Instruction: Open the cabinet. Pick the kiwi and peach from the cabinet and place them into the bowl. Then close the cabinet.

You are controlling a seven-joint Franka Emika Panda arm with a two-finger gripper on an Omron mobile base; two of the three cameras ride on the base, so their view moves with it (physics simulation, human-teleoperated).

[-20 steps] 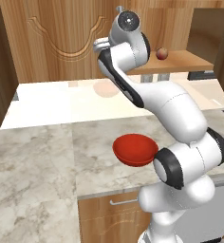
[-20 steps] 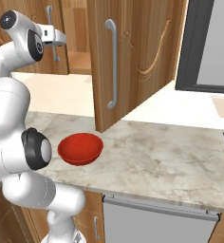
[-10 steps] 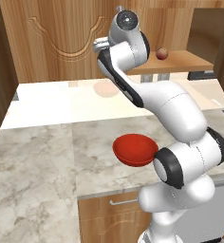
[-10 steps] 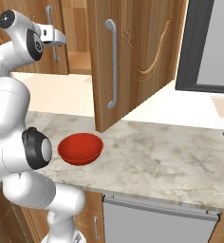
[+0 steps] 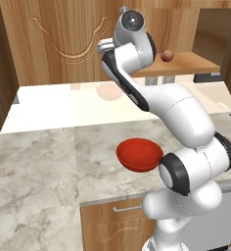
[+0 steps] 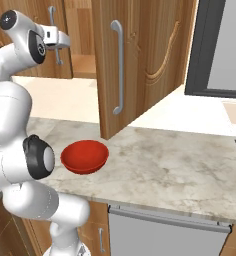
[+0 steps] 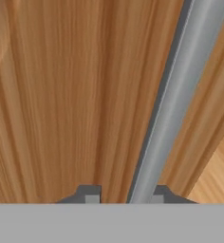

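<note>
Reaching high toward the upper centre of the left base view, the white arm is putting its gripper (image 7: 122, 195) against the cabinet (image 6: 150, 55). In the hand view the two dark fingertips (image 7: 89, 193) are sitting at the bottom centre, either side of a silver bar handle (image 7: 180, 95) that is running from the top right down to between them; whether they are pressing on the bar or standing slightly off it cannot be told. One cabinet door is hanging open at the centre of the right base view, its own long handle (image 6: 119, 70) facing the camera. The peach (image 5: 167, 55) is lying on the wooden shelf (image 5: 186, 62) in the upper right of the left base view. The red bowl (image 5: 139, 154) is resting on the marble counter (image 5: 34, 186) just right of centre, beside the arm's dark joint.
</note>
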